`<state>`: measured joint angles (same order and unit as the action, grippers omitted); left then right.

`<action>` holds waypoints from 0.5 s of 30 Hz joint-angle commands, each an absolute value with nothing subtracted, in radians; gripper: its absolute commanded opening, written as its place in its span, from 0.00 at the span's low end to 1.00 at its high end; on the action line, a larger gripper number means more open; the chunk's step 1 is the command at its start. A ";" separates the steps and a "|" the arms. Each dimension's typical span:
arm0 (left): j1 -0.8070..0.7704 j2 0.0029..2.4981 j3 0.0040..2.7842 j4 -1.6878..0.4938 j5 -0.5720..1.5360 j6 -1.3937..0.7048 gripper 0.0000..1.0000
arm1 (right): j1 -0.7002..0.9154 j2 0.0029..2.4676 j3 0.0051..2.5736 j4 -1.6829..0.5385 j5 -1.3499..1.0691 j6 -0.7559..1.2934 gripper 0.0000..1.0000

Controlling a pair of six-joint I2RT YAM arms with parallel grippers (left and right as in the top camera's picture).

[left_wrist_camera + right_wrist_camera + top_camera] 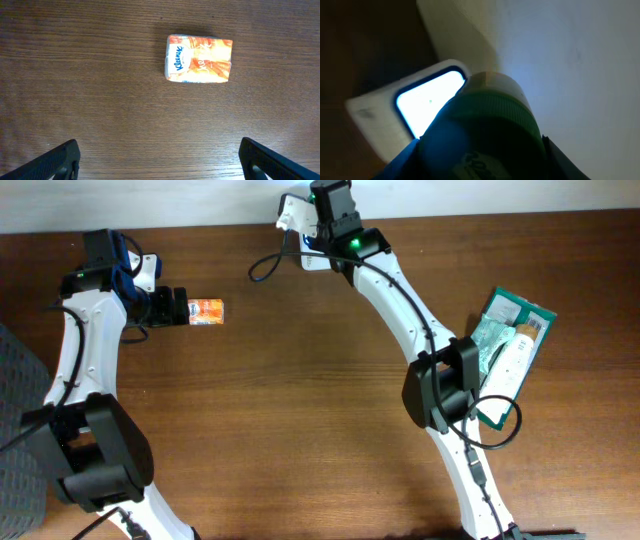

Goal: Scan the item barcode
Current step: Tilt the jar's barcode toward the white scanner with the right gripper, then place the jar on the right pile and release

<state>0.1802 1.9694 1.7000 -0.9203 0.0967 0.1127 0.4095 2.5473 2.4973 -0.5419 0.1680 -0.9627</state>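
One green-capped bottle (487,120) — in right pincer (480,150), by scanner (427,100).

Far edge, mid-table: green-capped container (490,125) is up at the scanner (427,97).
You're looking at a ribbed green cap with a blue label below it, tilted, off the table and just beside the scanner's window; can't tell if they touch. The scanner is white with rounded corners, and its window glows bright. Your other item, the Kleenex pack (199,59), orange and white, lies flat on the wood at far left, well apart from the scanner.
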 commanded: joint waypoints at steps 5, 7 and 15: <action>0.185 1.969 1.713 -0.918 0.096 0.129 0.99 | 0.390 2.315 2.510 -0.937 -0.037 -0.565 0.43; 0.186 1.969 1.713 -0.918 0.096 0.129 0.99 | 0.390 2.312 2.510 -1.071 -0.042 -0.462 0.43; 0.184 1.969 1.713 -0.918 0.096 0.129 0.99 | 0.279 2.315 2.501 -1.408 -0.042 -0.162 0.43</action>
